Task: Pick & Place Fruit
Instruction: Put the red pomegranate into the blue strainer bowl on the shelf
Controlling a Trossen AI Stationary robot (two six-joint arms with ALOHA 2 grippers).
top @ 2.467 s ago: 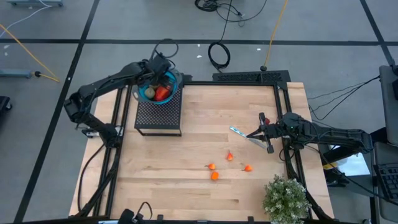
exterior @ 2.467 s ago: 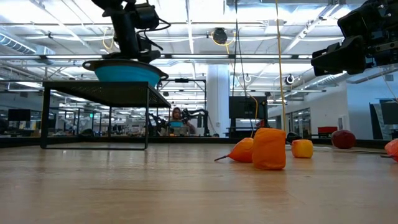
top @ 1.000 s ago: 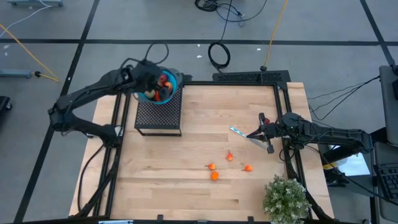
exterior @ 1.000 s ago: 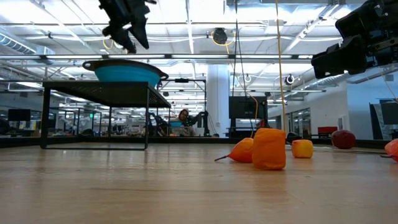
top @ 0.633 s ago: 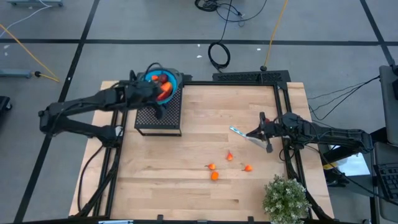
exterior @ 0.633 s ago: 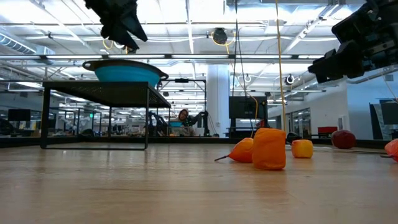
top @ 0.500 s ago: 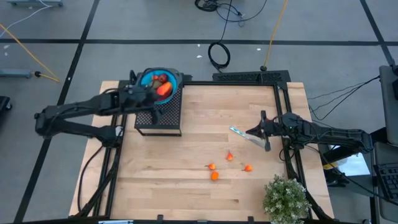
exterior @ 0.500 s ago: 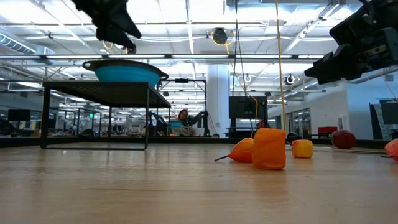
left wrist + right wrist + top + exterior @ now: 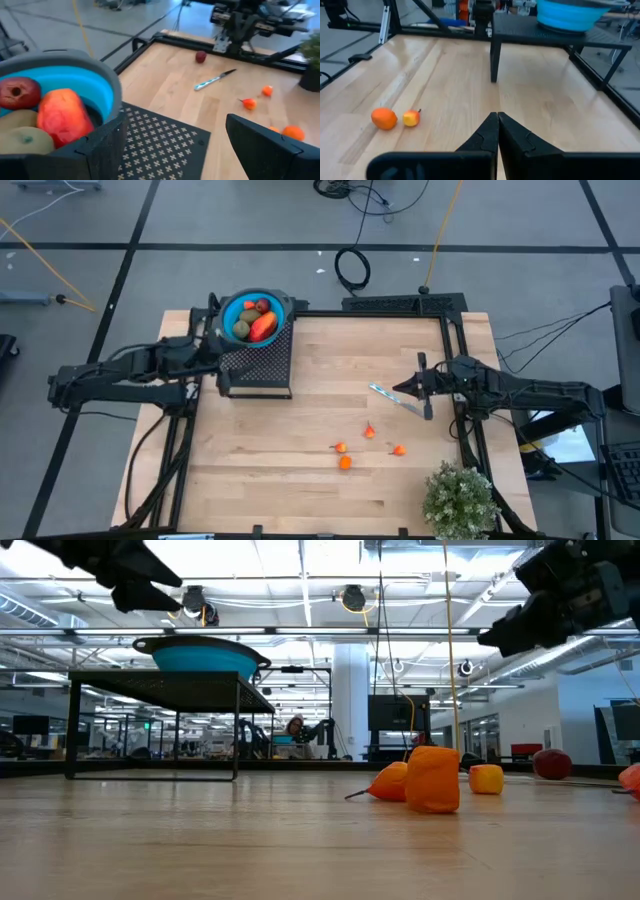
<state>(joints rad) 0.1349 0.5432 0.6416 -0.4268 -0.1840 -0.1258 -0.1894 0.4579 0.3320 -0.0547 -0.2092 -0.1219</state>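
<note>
A blue bowl (image 9: 270, 302) stands on a black perforated stand (image 9: 255, 368) at the table's far left. In it lie a red-orange piece (image 9: 62, 117), a dark red fruit (image 9: 20, 92) and brownish-green ovals (image 9: 24, 140). Several tiny orange fruits (image 9: 345, 463) lie on the wood near the middle, and another dark red fruit (image 9: 200, 56) lies farther right. My left gripper (image 9: 220, 351) hovers open beside the stand's left edge, clear of the bowl. My right gripper (image 9: 397, 389) is shut, raised over the silvery-blue utensil (image 9: 390, 396).
A bushy green potted plant (image 9: 458, 498) stands at the near right corner. The black frame rails run along the table's left, far and right edges. Bare wood lies between the stand and the orange fruits.
My left gripper has drawn back from above the bowl toward the table's left edge, holding nothing, and now hangs beside the stand. The fruits in the bowl, covered by the gripper before, now show. My right gripper has risen slightly and stayed shut.
</note>
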